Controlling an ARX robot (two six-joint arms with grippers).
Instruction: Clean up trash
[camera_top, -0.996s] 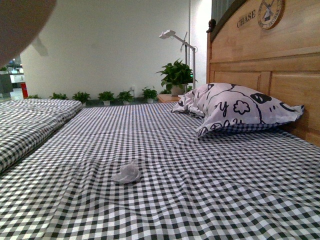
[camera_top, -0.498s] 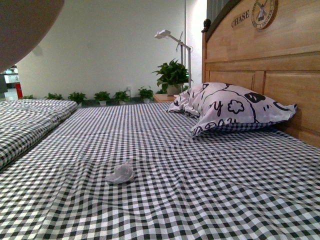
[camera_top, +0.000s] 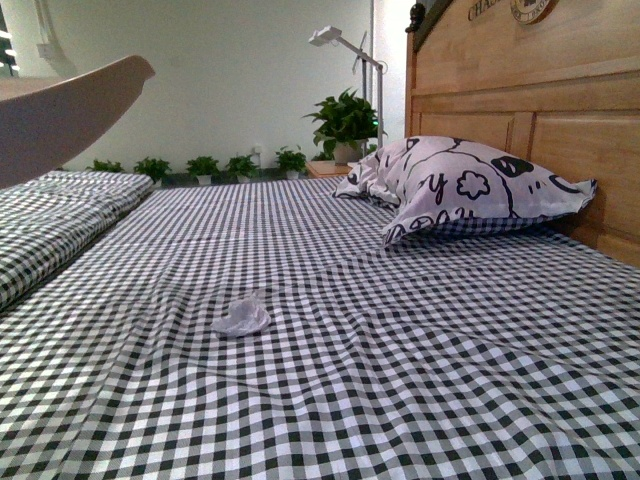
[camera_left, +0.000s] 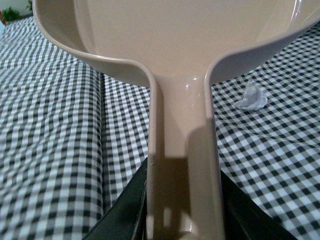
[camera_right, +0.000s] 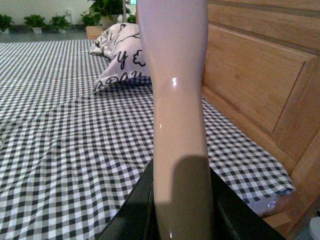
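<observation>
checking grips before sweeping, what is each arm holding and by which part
Left gripper holds the dustpan by its handle. Right gripper holds a beige tool by its shaft; its head is out of view.

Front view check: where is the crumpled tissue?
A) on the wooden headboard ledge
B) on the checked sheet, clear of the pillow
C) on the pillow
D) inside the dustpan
B: the crumpled tissue lies on the checked sheet, apart from the pillow. The dustpan gripped in the left tool is bare inside as far as the view shows.
</observation>
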